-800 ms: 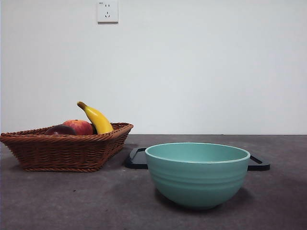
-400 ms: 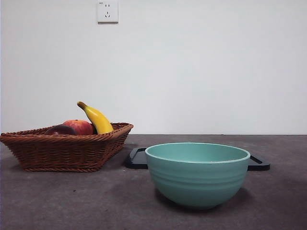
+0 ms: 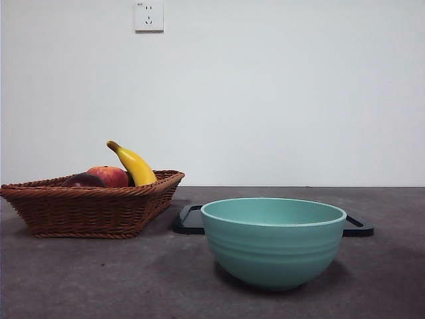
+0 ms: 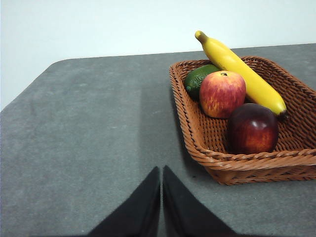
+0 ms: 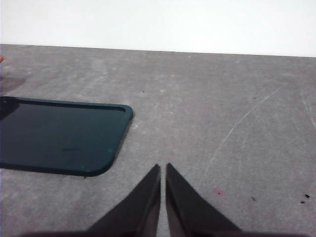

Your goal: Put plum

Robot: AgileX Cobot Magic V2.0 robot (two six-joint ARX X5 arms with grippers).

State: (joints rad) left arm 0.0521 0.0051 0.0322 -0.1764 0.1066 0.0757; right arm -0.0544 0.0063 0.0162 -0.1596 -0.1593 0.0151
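Note:
The plum, dark maroon and glossy, lies in a brown wicker basket beside a red-yellow fruit, a yellow banana and a green fruit. In the front view only the plum's top shows over the basket rim at the left. My left gripper is shut with nothing in it, over bare table short of the basket. My right gripper is shut and empty, beside a dark tray. Neither arm shows in the front view.
A teal bowl stands near the front at centre-right, with the dark flat tray just behind it. The table is dark grey felt. A white wall with a socket closes the back.

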